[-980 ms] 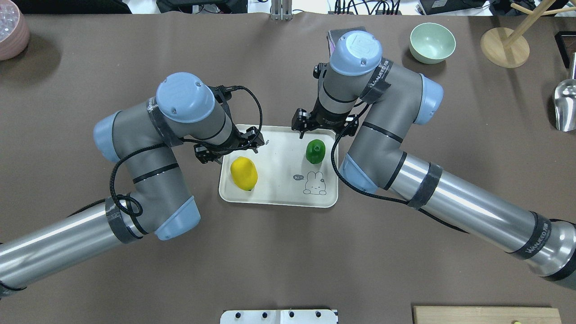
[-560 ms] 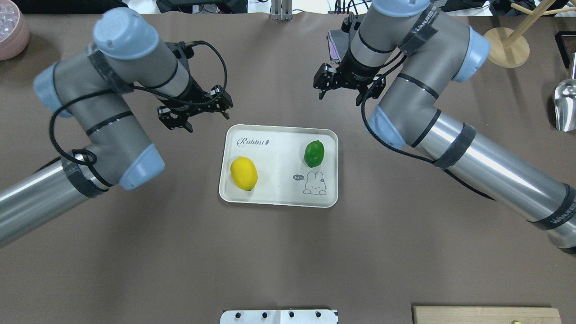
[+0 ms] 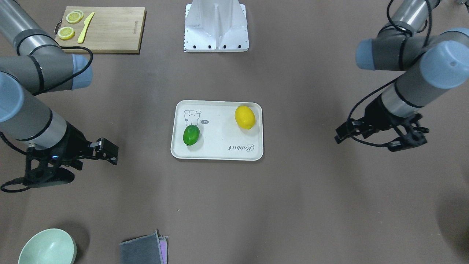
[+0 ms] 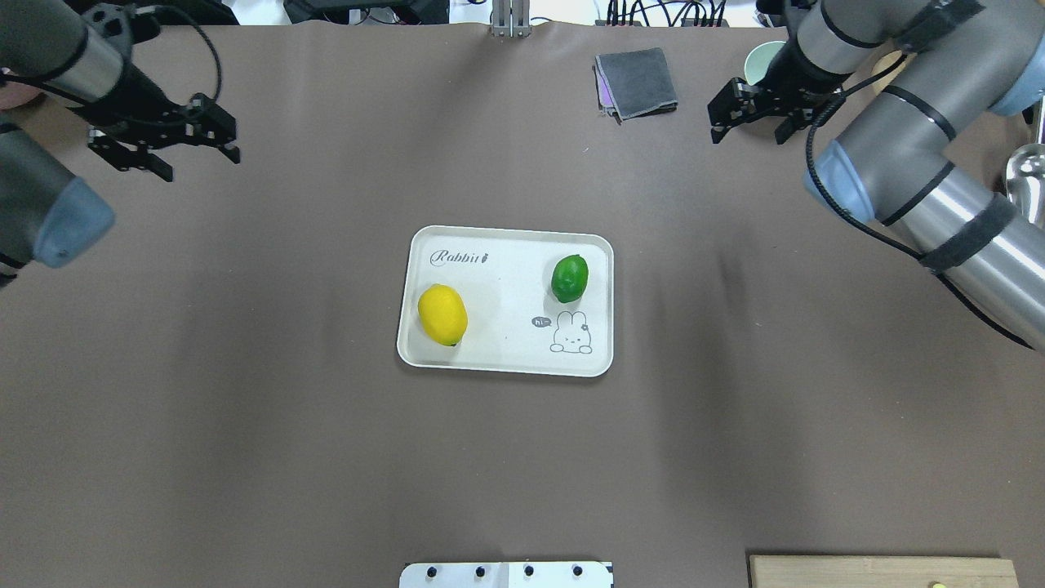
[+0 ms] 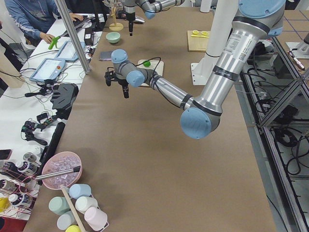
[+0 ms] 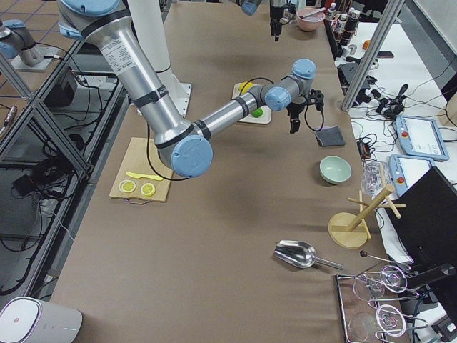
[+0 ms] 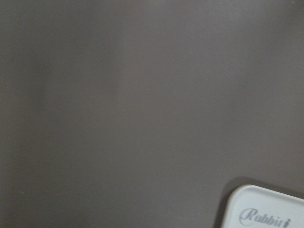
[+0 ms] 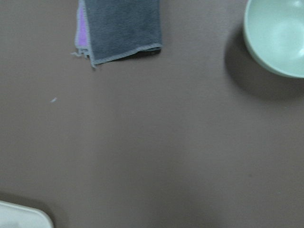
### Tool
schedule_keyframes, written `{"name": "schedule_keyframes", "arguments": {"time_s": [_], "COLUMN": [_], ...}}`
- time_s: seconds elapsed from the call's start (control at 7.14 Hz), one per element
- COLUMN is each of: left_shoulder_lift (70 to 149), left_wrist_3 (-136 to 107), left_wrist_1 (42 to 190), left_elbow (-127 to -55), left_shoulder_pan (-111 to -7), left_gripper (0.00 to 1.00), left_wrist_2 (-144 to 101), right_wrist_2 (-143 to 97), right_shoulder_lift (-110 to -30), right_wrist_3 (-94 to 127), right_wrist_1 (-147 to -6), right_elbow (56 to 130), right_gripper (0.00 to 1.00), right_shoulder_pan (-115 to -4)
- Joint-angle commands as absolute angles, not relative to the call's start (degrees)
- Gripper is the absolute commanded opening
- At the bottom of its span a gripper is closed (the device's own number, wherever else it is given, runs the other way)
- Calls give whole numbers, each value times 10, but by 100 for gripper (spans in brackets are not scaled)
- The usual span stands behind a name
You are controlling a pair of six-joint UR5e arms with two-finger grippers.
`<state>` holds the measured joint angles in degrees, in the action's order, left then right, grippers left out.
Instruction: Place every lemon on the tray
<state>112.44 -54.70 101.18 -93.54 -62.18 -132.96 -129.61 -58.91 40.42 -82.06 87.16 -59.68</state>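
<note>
The cream-white tray (image 4: 506, 278) lies mid-table, also in the front-facing view (image 3: 220, 132). The yellow lemon (image 4: 442, 314) rests on its left half and the green lemon (image 4: 569, 278) on its right half, next to the rabbit drawing. Both also show in the front-facing view, yellow (image 3: 244, 117) and green (image 3: 191, 135). My left gripper (image 4: 196, 163) is open and empty, far to the tray's upper left. My right gripper (image 4: 747, 137) is open and empty, far to the tray's upper right. A tray corner (image 7: 266, 209) shows in the left wrist view.
A folded grey cloth (image 4: 637, 82) lies at the far edge, with a mint bowl (image 8: 278, 35) beside it near my right gripper. A metal scoop (image 4: 1024, 184) lies at the far right. A wooden cutting board (image 3: 100, 29) with lemon slices and a knife sits near the robot's base.
Both arms have pulled up and outward from the tray, the left to the far left, the right to the far right. Both lemons stay where they were on the tray.
</note>
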Motion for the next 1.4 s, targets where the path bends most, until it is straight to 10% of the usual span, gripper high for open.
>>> {"name": "schedule_keyframes", "arguments": {"time_s": [0.0, 1.26], "left_shoulder_lift": [1071, 800], "left_wrist_3": [-395, -149], "left_wrist_1": [1009, 1010], "left_elbow": [-926, -1013], "left_shoulder_pan": [-700, -898], "left_gripper": [98, 98], "left_wrist_2": [-1337, -1404], "right_wrist_2": [-1303, -1336], "right_shoulder_lift": [-672, -873], "right_wrist_3": [289, 118], "right_wrist_1": [-816, -797], "right_elbow": [883, 876], "right_gripper": [100, 100], "right_shoulder_pan": [-653, -862]}}
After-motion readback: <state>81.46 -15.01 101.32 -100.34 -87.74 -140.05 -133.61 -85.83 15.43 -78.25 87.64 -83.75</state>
